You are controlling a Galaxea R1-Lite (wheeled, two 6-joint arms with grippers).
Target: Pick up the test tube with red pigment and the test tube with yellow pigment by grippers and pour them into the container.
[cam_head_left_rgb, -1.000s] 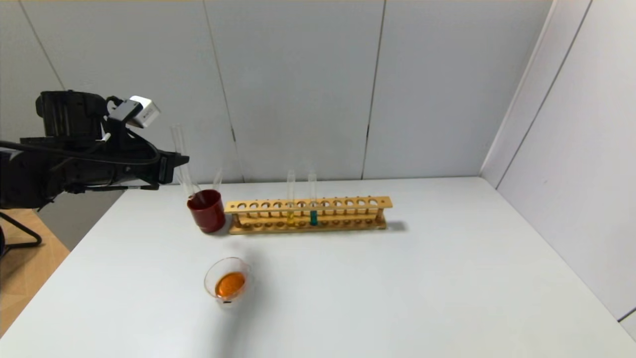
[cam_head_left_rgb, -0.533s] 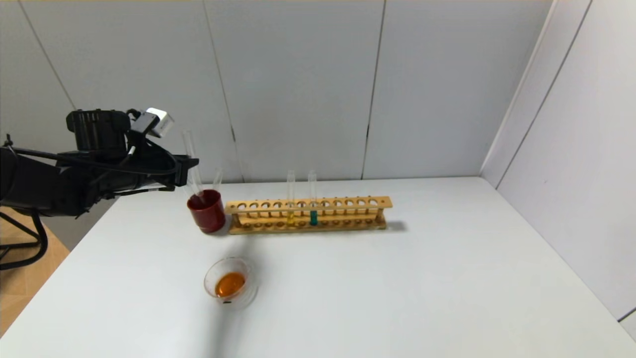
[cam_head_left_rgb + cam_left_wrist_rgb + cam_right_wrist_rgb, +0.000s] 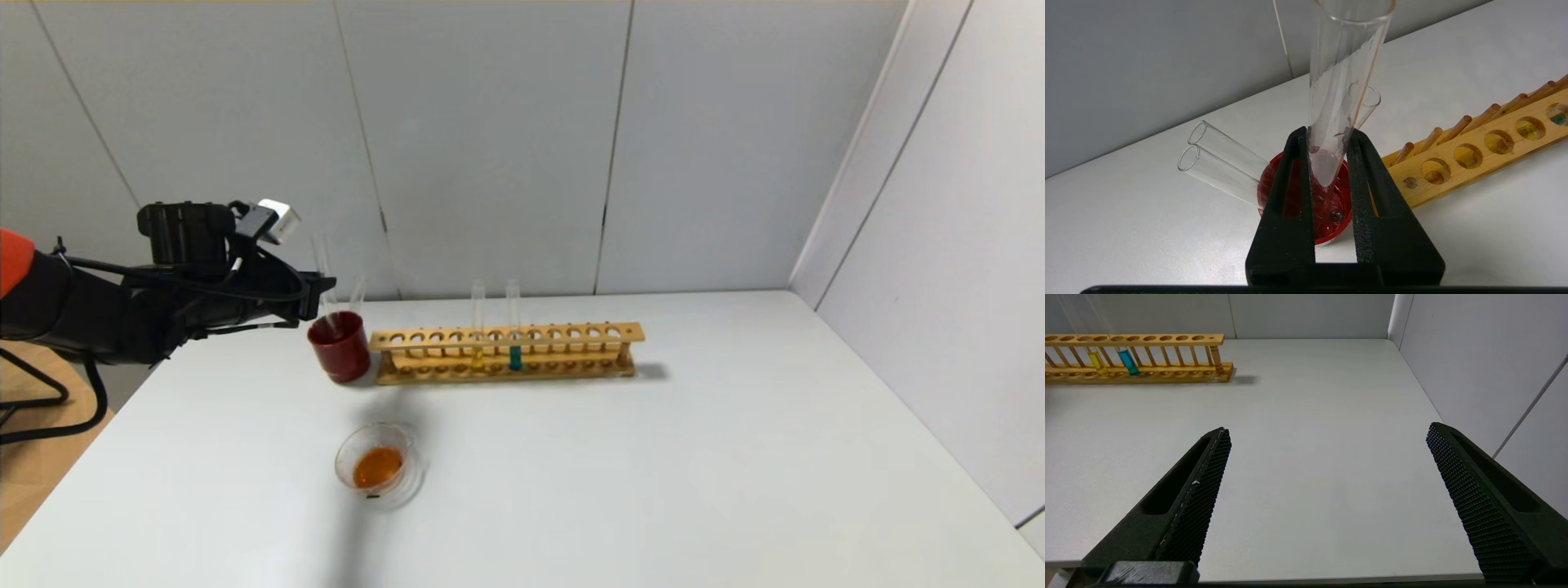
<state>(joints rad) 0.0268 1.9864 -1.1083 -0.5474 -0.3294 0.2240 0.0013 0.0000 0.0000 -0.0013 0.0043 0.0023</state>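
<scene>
My left gripper is shut on an empty clear test tube with faint reddish smears inside. It holds the tube nearly upright, its rounded bottom at the mouth of a dark red cup. No tube holding red pigment is in view. The container, a low clear glass dish, stands nearer the front of the table with orange liquid in it. My right gripper hangs open over bare table at the near right, outside the head view.
Other empty tubes lean in the dark red cup. To its right stands a wooden rack holding a tube of yellow liquid and one of teal liquid. I cannot tell if that yellow one is the task's tube. Walls close the back and right.
My left arm has moved right and down with the empty tube, bringing its bottom to the red cup's mouth. The dish and rack have not moved.
</scene>
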